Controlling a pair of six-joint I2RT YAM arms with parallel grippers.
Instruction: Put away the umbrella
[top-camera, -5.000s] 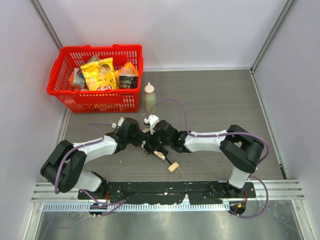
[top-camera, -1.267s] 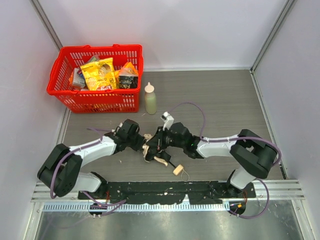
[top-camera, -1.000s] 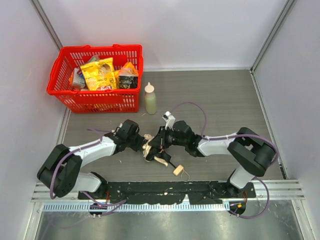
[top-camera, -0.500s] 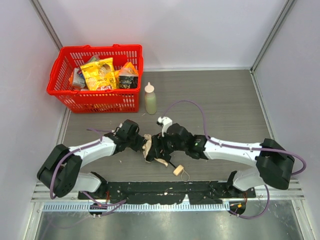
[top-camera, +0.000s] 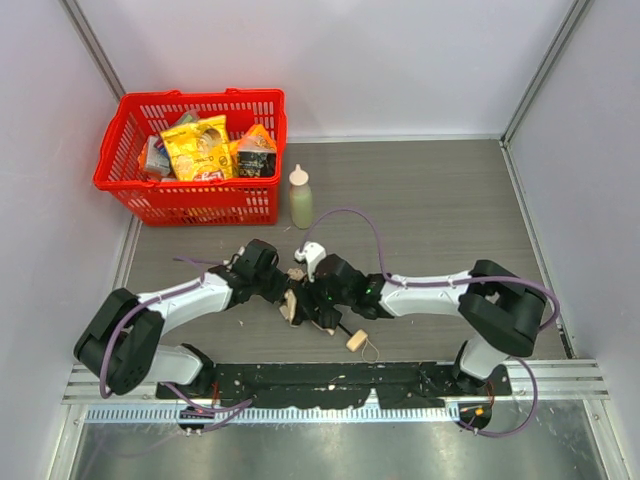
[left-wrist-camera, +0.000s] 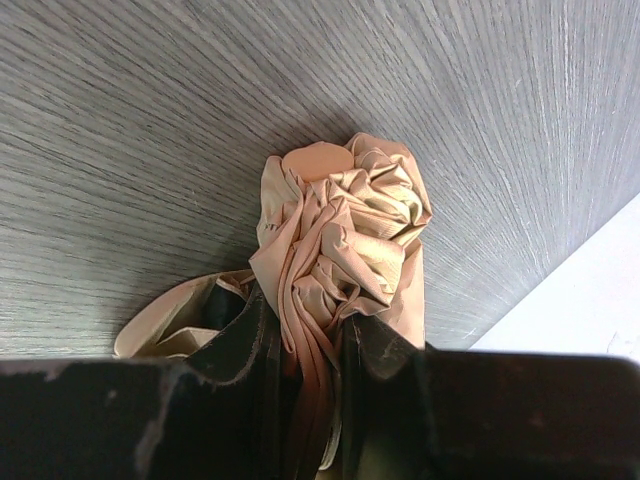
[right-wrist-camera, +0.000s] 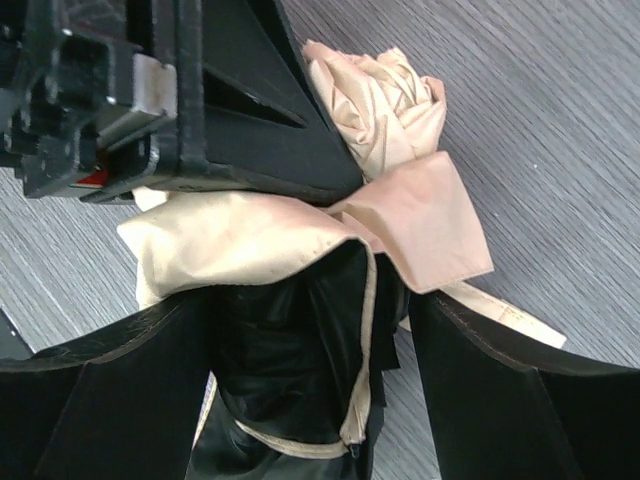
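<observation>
On the grey table (top-camera: 450, 200), well apart from the red basket (top-camera: 190, 205), we note the umbrella (top-camera: 292, 303) lying between both arms near the front edge. We see the left gripper (left-wrist-camera: 305, 335) clenched on its crumpled beige fabric. The right gripper (right-wrist-camera: 300, 330) stands spread wide astride the bundle, where black lining shows. Canopy bunched, not rolled. The thin black shaft (top-camera: 343, 330) ends in a pale knob (top-camera: 356, 340) resting on the table.

The right gripper (right-wrist-camera: 315, 300) — half open a second ago — now spreads wide astride the umbrella (right-wrist-camera: 385, 100), having shifted left toward frame centre; its elbow (top-camera: 497, 302), stretched lower right before, folds back inward.
</observation>
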